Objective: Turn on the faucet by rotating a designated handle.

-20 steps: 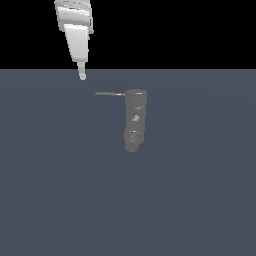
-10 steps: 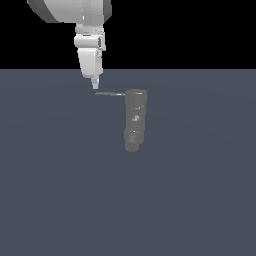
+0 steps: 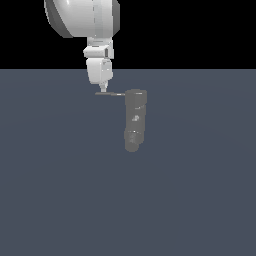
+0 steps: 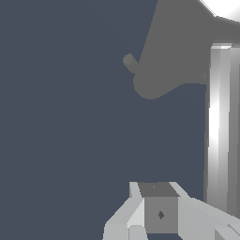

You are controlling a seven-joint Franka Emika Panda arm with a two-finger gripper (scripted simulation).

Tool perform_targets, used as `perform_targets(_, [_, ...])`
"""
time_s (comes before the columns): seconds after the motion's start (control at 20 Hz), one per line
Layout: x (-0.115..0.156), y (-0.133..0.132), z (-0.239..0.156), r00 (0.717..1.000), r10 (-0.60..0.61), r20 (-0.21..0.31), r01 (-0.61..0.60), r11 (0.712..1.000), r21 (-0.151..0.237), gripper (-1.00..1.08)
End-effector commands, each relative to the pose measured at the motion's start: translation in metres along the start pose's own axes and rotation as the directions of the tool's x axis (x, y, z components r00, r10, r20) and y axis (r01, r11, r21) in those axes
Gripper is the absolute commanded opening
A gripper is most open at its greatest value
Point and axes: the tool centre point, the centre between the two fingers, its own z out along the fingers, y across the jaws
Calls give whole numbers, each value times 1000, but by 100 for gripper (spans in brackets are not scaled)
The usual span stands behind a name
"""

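The faucet (image 3: 134,120) is a dull grey upright column of stacked segments with pale specks, standing mid-scene in the exterior view. The handle (image 3: 110,93) is a thin grey rod sticking out from the column's top toward the exterior view's left. My gripper (image 3: 103,90) hangs straight down with its fingers together, the tip right at the rod near its free end. In the wrist view the shut fingers (image 4: 159,213) are empty. A bright rod, the handle (image 4: 219,126), runs close beside them, and the grey faucet body (image 4: 180,51) lies beyond.
A flat slate-blue floor (image 3: 60,190) spreads around the faucet, under a black background. The arm's large white link (image 3: 82,17) stands above the handle.
My gripper has moved down and toward the exterior view's right, from well up and left of the rod to its free end. The faucet and handle have not moved.
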Motion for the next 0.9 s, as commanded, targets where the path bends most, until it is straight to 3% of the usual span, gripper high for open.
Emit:
perform_targets(0.0, [3, -5, 3, 1000, 21, 0, -21, 1000, 1, -100])
perform_targets(0.55, [4, -7, 3, 1000, 28, 1, -28, 1000, 1, -100])
perform_targets(0.85, [4, 8, 3, 1000, 28, 1, -28, 1000, 1, -100])
